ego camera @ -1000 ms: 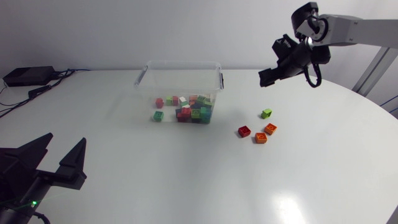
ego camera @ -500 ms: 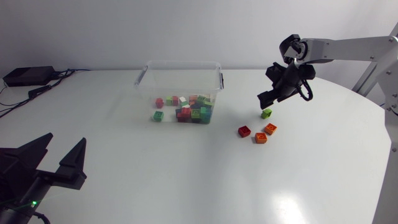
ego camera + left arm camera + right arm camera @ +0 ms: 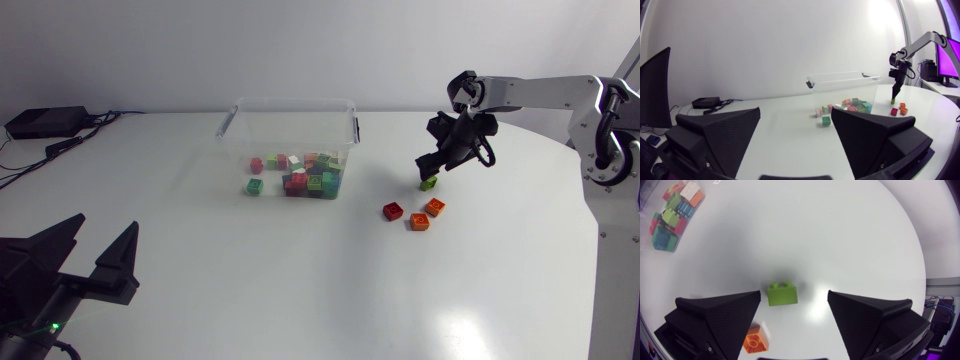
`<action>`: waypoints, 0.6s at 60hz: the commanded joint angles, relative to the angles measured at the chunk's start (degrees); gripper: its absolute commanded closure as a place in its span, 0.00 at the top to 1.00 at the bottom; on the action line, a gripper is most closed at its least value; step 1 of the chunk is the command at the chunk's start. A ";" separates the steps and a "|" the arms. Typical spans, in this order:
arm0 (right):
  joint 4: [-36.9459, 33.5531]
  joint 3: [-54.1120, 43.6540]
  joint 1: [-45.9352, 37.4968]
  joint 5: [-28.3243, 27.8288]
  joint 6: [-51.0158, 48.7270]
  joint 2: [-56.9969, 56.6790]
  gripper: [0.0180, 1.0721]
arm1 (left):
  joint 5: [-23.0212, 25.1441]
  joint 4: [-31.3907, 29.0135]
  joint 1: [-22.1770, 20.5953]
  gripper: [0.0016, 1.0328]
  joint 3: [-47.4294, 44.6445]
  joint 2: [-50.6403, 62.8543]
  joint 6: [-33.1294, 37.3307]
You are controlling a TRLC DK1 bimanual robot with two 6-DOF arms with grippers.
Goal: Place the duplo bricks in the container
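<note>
The lime-green brick (image 3: 782,293) lies on the counter (image 3: 300,290), well to the right of the container (image 3: 232,122) and just beyond a red brick (image 3: 393,211) and a pair of orange bricks (image 3: 434,207). Over the last second the right gripper (image 3: 430,168) has dropped from high above the counter to sit right over this brick. Its fingers stand apart, one on each side, and neither touches it yet. The approach looks finished, so closing on the brick should come next. Four bricks remain outside the container, which already holds many. The left gripper (image 3: 95,255) rests at the counter's near left, fingers apart and empty.
</note>
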 commanded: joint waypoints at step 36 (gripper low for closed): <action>-0.02 0.09 1.68 0.84 -1.50 5.08 0.70 | 0.45 0.74 0.52 0.96 -1.08 -0.47 0.53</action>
